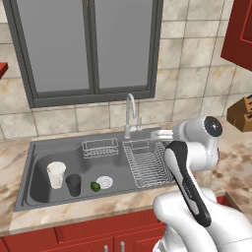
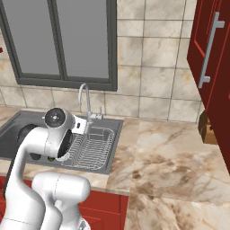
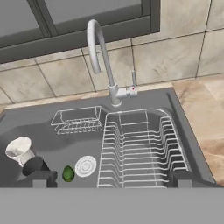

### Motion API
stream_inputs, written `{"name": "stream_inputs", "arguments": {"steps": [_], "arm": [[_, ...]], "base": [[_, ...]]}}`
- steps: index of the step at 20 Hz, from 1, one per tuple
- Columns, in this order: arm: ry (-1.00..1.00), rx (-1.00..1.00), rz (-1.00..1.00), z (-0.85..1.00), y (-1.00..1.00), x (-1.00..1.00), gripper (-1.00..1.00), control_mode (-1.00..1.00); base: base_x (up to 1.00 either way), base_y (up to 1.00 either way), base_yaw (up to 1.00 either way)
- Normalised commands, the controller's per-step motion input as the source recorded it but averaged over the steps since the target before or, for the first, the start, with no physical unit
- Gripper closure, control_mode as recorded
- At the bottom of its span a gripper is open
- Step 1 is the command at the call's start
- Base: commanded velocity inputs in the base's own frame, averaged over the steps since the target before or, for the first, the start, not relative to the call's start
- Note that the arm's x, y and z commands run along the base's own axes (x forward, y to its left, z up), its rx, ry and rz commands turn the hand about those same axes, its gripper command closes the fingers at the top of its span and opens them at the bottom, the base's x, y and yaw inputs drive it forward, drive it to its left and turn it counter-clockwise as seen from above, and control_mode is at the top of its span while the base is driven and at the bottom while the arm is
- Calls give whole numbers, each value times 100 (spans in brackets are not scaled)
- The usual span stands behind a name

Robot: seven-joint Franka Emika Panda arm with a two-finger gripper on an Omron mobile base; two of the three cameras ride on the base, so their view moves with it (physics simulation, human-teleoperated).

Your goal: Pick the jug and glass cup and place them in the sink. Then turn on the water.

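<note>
Pale jug (image 1: 56, 174) and dark glass cup (image 1: 74, 184) stand side by side in the left basin of the grey sink (image 1: 29, 162), a small green item (image 1: 95, 186) near the drain, while the white arm's gripper (image 3: 112, 177), jaws spread wide, hangs over the wire rack (image 3: 140, 146) facing the chrome tap (image 3: 103, 57).
</note>
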Motion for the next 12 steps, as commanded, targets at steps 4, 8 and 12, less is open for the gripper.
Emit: {"name": "stream_inputs", "arguments": {"steps": [4, 8, 12], "arm": [[0, -5, 0, 0, -12, 0, -100, -100], [0, -6, 0, 0, -13, 0, -100, -100], [0, -5, 0, 0, -10, 11, -100, -100]], "base": [[0, 0, 0], [0, 0, 0], [0, 0, 0]]}}
